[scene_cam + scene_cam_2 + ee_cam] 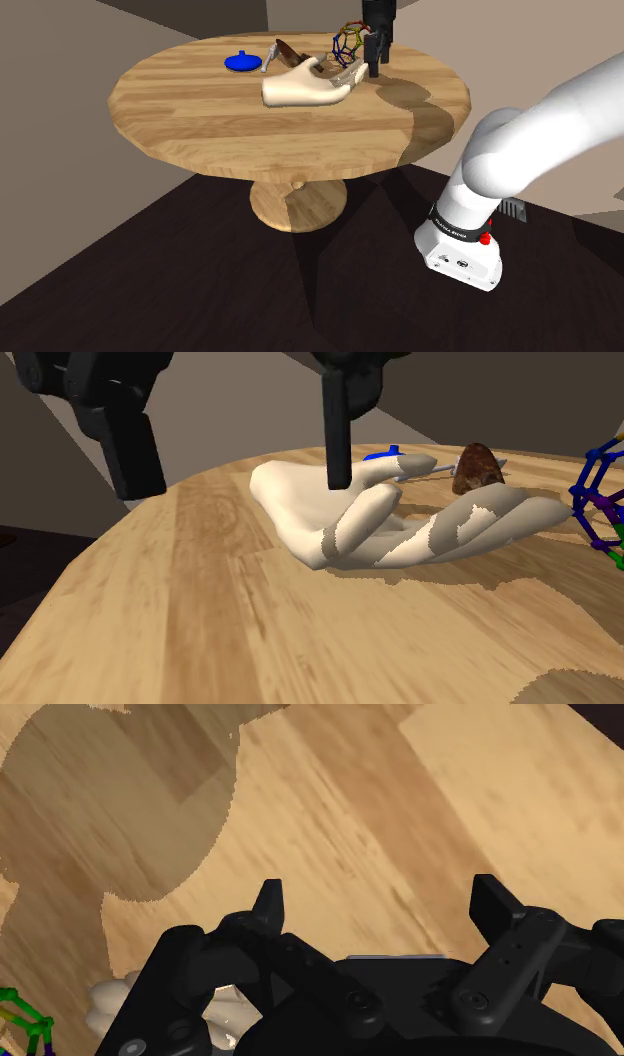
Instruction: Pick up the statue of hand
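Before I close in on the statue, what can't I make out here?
1. Wrist view: the open black hand covers most of the cream hand-shaped statue.
2. Second exterior view: the statue hides most of the blue disc; the right edge cuts the coloured wire-frame ball.

A blue disc (243, 62), brown shoe (288, 52) and coloured wire ball (348, 42) rest on the round wooden table (200, 120).

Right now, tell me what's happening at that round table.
The white arm's black gripper hangs open low over the round wooden table, beside the cream hand statue, which lies flat and is not yet gripped. In the wrist view, bare wood shows between the fingers and the statue sits off to one side. A blue item, a brown object and a coloured wireframe ball lie close by.
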Robot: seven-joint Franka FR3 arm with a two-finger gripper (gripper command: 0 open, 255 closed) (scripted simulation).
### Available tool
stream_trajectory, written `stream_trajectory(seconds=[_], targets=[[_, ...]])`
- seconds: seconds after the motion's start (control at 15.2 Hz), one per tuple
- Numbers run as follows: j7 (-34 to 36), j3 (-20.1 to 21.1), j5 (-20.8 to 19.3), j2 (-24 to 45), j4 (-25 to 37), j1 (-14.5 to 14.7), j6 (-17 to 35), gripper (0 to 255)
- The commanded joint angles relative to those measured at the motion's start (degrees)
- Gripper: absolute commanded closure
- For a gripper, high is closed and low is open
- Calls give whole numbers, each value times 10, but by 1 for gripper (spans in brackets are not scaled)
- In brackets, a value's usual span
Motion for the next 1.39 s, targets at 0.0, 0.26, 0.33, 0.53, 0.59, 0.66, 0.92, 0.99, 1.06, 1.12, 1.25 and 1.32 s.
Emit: stream_trajectory(seconds=[0.0,0.26,0.33,0.53,0.59,0.66,0.92,0.99,1.06,1.12,1.25,1.32], targets=[[-61,-22,-16,36,29,7,14,0],[-171,-58,-32,112,92,24,44,0],[-198,-66,-33,132,110,28,51,0],[-280,-86,-31,193,165,39,70,0],[-307,-91,-28,214,184,42,75,0],[-334,-96,-25,235,204,45,80,0],[-442,-109,-4,320,290,51,94,0],[-468,-111,3,341,313,51,96,0],[-493,-111,10,362,336,51,97,0],[-519,-111,17,384,360,51,97,0],[-568,-109,31,427,410,48,96,0],[-574,-108,32,432,416,47,96,0]])
